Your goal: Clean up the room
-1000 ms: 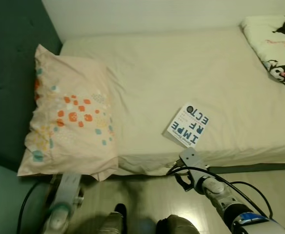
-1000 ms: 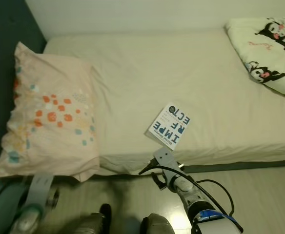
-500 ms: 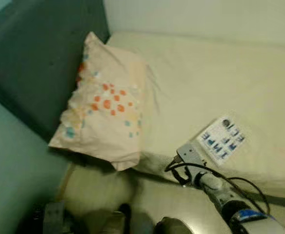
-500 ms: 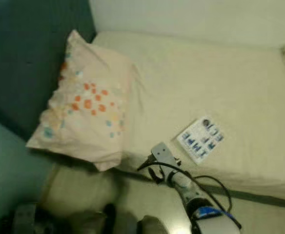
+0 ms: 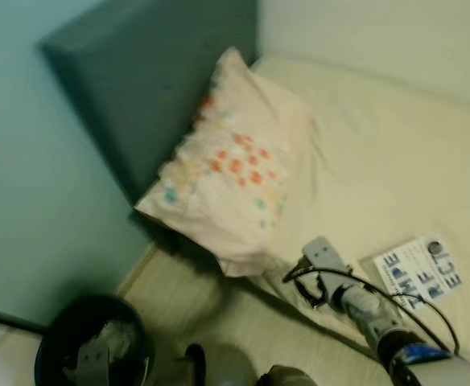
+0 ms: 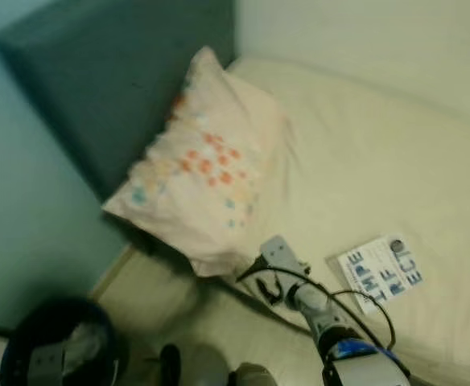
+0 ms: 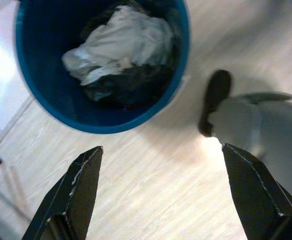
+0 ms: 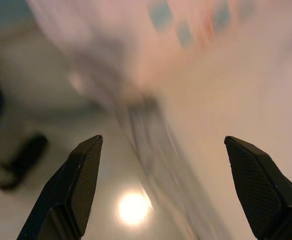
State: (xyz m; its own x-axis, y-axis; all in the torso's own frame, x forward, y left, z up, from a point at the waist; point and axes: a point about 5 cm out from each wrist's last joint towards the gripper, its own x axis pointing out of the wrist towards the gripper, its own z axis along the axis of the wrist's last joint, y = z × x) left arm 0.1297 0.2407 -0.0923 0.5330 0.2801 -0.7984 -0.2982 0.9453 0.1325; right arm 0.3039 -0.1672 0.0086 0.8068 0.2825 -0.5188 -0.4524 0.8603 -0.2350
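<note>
A pillow (image 5: 237, 165) lies on the far left end of the bed (image 5: 380, 153), leaning against the headboard (image 5: 150, 80) to its left. A book (image 5: 418, 269) lies on the bed's near edge, well to the right of the pillow, and the right arm (image 5: 364, 310) reaches up between them. On the floor (image 7: 151, 180) at near left stands a bin (image 7: 46, 95) with crumpled paper (image 7: 118, 42) in it, under the left gripper (image 7: 161, 187).

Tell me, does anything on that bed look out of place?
A booklet with blue lettering lies loose on the bed near its edge, beside the right gripper. The patterned pillow leans askew against the headboard, one corner hanging over the mattress edge.
</note>
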